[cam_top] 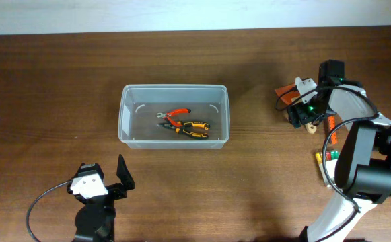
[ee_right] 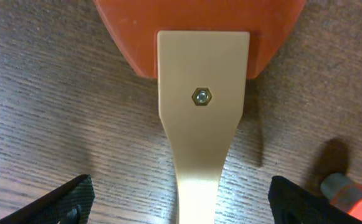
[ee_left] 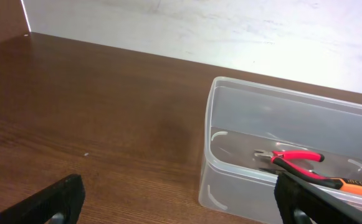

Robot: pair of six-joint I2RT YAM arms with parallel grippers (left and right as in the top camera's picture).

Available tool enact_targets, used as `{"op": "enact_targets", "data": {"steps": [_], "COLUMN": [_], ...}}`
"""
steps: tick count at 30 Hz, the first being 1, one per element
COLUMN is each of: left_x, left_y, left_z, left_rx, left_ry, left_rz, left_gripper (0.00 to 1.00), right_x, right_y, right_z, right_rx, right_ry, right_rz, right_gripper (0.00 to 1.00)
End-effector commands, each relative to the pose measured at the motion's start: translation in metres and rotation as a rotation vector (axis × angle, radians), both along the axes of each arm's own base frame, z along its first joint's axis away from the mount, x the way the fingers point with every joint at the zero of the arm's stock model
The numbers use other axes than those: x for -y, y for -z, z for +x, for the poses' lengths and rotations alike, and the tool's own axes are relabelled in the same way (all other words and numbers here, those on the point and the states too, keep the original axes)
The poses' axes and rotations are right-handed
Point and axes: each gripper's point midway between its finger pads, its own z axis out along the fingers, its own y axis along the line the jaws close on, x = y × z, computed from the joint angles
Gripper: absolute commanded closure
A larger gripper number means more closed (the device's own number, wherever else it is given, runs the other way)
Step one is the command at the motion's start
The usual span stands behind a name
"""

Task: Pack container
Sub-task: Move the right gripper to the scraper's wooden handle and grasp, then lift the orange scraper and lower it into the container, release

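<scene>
The container [cam_top: 173,88], a clear plastic tub, stands mid-table. It holds red-handled pliers [cam_top: 176,113] and an orange-and-black tool [cam_top: 195,128]. In the left wrist view the container [ee_left: 249,168] is on the right, with the pliers [ee_left: 296,157] inside. My left gripper [cam_top: 105,177] is open and empty, in front of the tub's left corner; its fingers [ee_left: 177,200] frame bare wood. My right gripper [cam_top: 305,113] is open at the far right. In the right wrist view its fingers [ee_right: 184,202] straddle, without touching, the tan handle of a scraper [ee_right: 202,93] with an orange blade.
The scraper's orange blade [cam_top: 289,95] lies at the far right. An orange screwdriver handle [cam_top: 330,124] lies beside it and also shows in the right wrist view [ee_right: 349,194]. A small case of coloured bits [cam_top: 328,156] is partly hidden by the right arm.
</scene>
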Motion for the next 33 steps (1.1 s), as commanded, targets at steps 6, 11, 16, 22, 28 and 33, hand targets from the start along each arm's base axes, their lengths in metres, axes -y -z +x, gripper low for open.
{"op": "enact_targets", "data": {"steps": [6, 11, 16, 22, 28, 33], "left_x": [0.000, 0.000, 0.000, 0.000, 0.000, 0.000], "left_y": [0.001, 0.001, 0.001, 0.001, 0.001, 0.001], "left_z": [0.000, 0.000, 0.000, 0.000, 0.000, 0.000], "left_rx": [-0.001, -0.001, -0.001, -0.001, -0.001, -0.001], "left_ry": [0.003, 0.003, 0.003, 0.003, 0.003, 0.003], "left_rz": [0.009, 0.009, 0.009, 0.009, 0.009, 0.009], "left_gripper": [0.01, 0.01, 0.01, 0.01, 0.01, 0.01], "right_x": [-0.005, -0.005, -0.004, -0.009, -0.024, -0.047], "right_y": [0.032, 0.039, 0.038, 0.035, 0.017, -0.030], "right_z": [-0.010, -0.010, -0.004, 0.001, 0.013, 0.036], "right_rx": [-0.073, -0.080, -0.058, -0.048, -0.042, -0.008], "right_ry": [-0.021, -0.024, 0.030, 0.065, 0.062, 0.028], "right_rz": [0.033, 0.035, 0.039, 0.044, 0.049, 0.052], "right_gripper": [0.10, 0.16, 0.71, 0.85, 0.93, 0.94]}}
